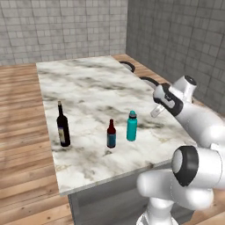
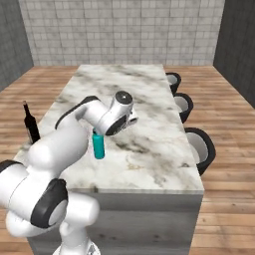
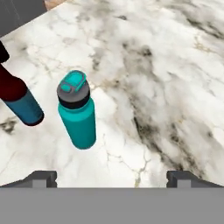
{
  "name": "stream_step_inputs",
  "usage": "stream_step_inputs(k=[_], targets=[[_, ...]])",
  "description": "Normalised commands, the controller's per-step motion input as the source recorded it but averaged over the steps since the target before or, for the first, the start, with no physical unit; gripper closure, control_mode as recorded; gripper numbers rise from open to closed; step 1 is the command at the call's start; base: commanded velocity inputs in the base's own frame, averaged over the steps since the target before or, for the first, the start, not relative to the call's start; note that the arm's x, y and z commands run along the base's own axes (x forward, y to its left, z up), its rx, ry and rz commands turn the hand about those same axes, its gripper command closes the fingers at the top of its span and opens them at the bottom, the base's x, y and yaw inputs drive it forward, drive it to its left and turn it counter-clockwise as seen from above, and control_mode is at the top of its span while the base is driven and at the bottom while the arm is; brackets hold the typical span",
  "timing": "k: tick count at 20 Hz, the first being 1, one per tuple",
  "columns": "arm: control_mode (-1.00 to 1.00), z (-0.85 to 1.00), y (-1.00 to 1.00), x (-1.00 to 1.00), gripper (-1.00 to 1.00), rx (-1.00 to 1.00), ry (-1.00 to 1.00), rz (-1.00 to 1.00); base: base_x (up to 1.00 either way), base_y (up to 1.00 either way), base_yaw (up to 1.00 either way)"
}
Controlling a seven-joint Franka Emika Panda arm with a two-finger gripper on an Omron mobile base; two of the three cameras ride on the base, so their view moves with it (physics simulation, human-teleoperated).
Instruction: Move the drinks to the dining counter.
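While the arm [image 1: 193,118] reaches over the marble tabletop [image 1: 92,88], three drinks stand upright near its front edge in the left base view, each with its long axis vertical and its neck or cap pointing straight up. Going left to right there, the wine bottle [image 1: 63,125] stands farthest left, tall and dark with a pale label; well to its right is the small bottle [image 1: 111,134], brown-red with a blue label; just beside that, a little farther back, is the water bottle [image 1: 132,126], teal with a darker cap. None of them touches another. To the right of the water bottle and above the tabletop is the gripper [image 1: 157,110], at the end of a forearm that slopes up from the robot's body, bends at the wrist and tips the hand down and leftward toward the marble. In the hand view the fingers [image 3: 41,178] stand wide apart with nothing between them, both tips showing at the bottom over bare marble, clear of the water bottle, which stands up and to the left of them with the small bottle at the left edge. Along the far right side of the tabletop, dark stools [image 2: 199,147] with pale seats are lined up.
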Motion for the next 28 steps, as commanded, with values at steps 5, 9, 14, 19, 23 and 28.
stream_step_inputs(k=[5, 9, 14, 19, 23, 28], targets=[[-1.00, 0.55, 0.00, -0.76, -1.00, -0.06, 0.14, -0.19, 0.00, 0.00, 0.00], [-1.00, 0.29, 0.00, -0.87, -1.00, 0.00, 0.09, -0.29, 0.00, 0.00, 0.00], [-1.00, 0.15, 0.05, -0.99, -1.00, 0.00, 0.01, -0.31, 0.00, 0.00, 0.00], [-1.00, 0.15, 0.30, -0.91, -1.00, 0.00, -0.03, -0.23, 0.00, 0.00, 0.00], [-1.00, 0.25, 0.46, -0.72, -1.00, 0.00, -0.13, -0.15, 0.00, 0.00, 0.00], [-1.00, 0.03, 0.05, -0.21, -1.00, 0.00, -0.05, -0.01, 0.00, 0.00, 0.00]])
